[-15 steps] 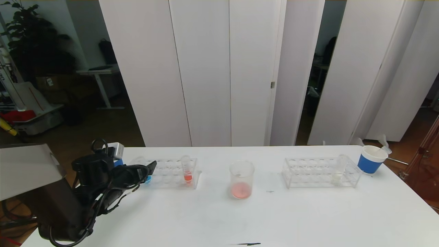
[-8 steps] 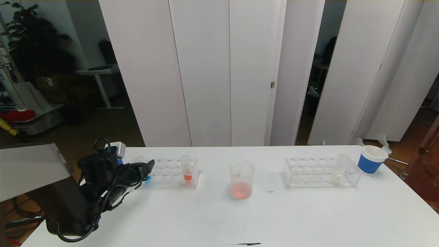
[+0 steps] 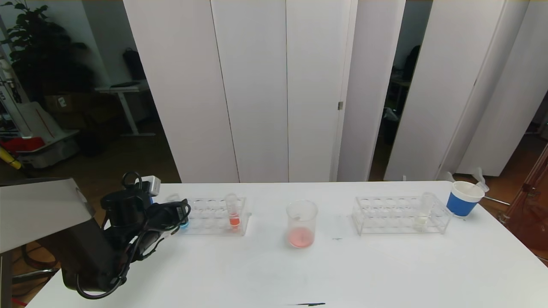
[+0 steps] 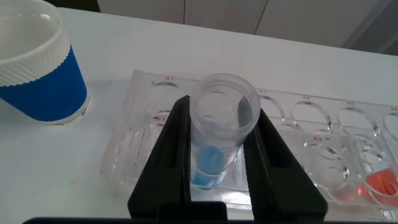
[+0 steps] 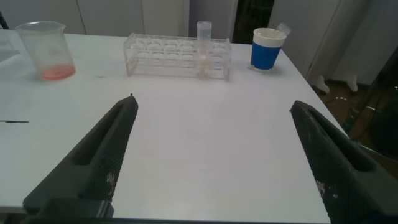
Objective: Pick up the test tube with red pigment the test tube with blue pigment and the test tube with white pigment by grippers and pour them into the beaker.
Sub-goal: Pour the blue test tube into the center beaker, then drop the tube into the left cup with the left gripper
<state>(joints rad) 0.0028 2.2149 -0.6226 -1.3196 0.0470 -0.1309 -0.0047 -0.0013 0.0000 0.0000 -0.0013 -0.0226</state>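
Left gripper (image 3: 182, 214) reaches in at the left end of the left rack (image 3: 216, 216) in the head view, its fingers clamped together on the test tube with blue pigment (image 3: 184, 222), which stands in that rack's second hole from the left. A tube of orange-red liquid (image 3: 233, 212) stands toward the rack's other end. Right of the rack sits the beaker (image 3: 302, 223), with a little pink liquid in its bottom. Beyond the beaker is the right rack (image 3: 400, 215), holding the test tube with white pigment (image 3: 423, 212).

From the left wrist, both black fingers (image 4: 171, 158) press the blue tube's (image 4: 221, 134) sides while it stands upright in the rack (image 4: 134, 134), beside a blue-and-white paper cup (image 4: 37, 68).

From the right wrist, the right gripper (image 5: 214, 162) hangs over bare table (image 5: 205, 149), jaws wide apart, well short of the right rack (image 5: 168, 56).
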